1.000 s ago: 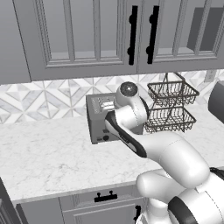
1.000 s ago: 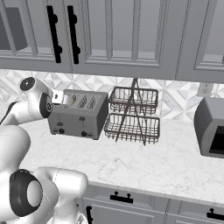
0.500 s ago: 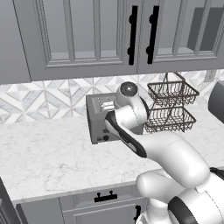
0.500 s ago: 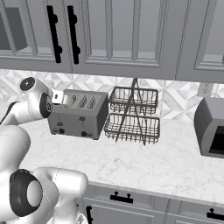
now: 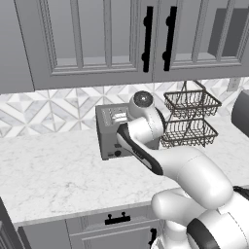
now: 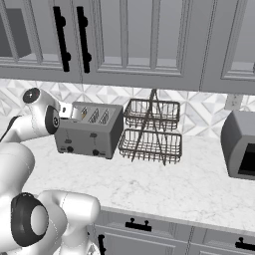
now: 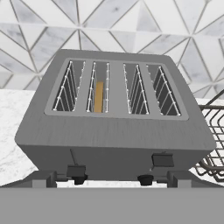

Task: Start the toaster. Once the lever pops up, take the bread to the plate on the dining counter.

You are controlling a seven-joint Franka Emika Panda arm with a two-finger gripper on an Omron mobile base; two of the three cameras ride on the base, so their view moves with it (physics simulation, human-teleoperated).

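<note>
One bread (image 7: 99, 96) slice in toaster (image 7: 114, 127) slot — left lever lower.

Evenly lit throughout, bright and flat, with no single visible source. Rendered and sharp from edge to edge; no blur, no grain, nothing out of focus. Soft highlights on the white arm (image 5: 194, 170) at lower right of the left base view and lower left of the right base view. Only faint shading under the toaster (image 6: 89, 132) and wire basket rack (image 6: 152, 130) near centre. Dimmer inside the toaster slots in the hand view. Strong perspective tilt there, lines converging toward the top.
</note>
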